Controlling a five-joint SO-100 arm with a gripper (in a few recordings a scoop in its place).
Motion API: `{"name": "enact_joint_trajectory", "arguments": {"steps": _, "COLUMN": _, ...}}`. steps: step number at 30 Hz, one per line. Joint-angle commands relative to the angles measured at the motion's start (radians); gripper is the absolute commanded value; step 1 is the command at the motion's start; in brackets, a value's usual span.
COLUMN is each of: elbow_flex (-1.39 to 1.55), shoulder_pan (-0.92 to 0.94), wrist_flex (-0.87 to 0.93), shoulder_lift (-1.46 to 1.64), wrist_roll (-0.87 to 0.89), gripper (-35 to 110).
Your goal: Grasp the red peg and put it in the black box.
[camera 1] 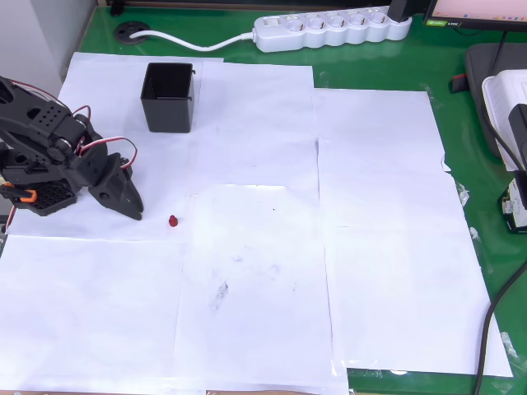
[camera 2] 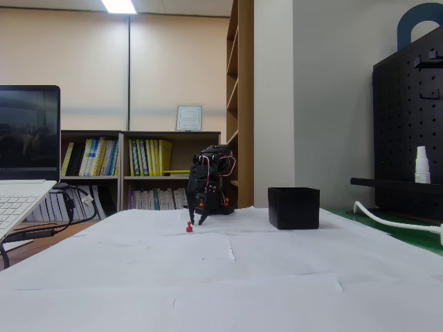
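Note:
The red peg [camera 1: 173, 221] is a tiny red stub standing on the white paper, and it shows in the fixed view [camera 2: 189, 227] too. The black box [camera 1: 169, 96] stands upright and open-topped toward the far left of the paper, well away from the peg; in the fixed view the box [camera 2: 294, 207] is off to the right. My gripper [camera 1: 136, 211] is at the left, folded low on the black arm, its tip pointing at the peg from a short gap to the peg's left. The jaws look parted with nothing in them. Seen from the fixed view, the gripper [camera 2: 196, 221] hangs just right of the peg.
Sheets of white paper [camera 1: 329, 247] cover a green table [camera 1: 461, 123]. A white power strip [camera 1: 333, 27] and its cable lie along the far edge. A laptop [camera 2: 21, 180] sits at the left of the fixed view, and dark devices [camera 1: 502, 107] are at the right edge overhead.

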Motion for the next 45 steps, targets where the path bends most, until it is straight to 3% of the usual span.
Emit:
{"name": "enact_joint_trajectory", "arguments": {"steps": 1, "elbow_flex": 0.028, "shoulder_pan": 0.018, "wrist_flex": -0.031, "shoulder_lift": 0.049, "wrist_roll": 0.025, "gripper": 0}}
{"name": "enact_joint_trajectory", "arguments": {"steps": 18, "elbow_flex": 0.031, "shoulder_pan": 0.044, "wrist_flex": -0.313, "shoulder_lift": 0.252, "wrist_roll": 0.067, "gripper": 0}}
{"name": "enact_joint_trajectory", "arguments": {"steps": 40, "elbow_flex": 0.035, "shoulder_pan": 0.179, "wrist_flex": -0.950, "shoulder_lift": 0.649, "wrist_roll": 0.147, "gripper": 2}}
{"name": "enact_joint_trajectory", "arguments": {"steps": 45, "elbow_flex": 0.035, "shoulder_pan": 0.239, "wrist_flex": -1.210, "shoulder_lift": 0.784, "wrist_roll": 0.219, "gripper": 0}}
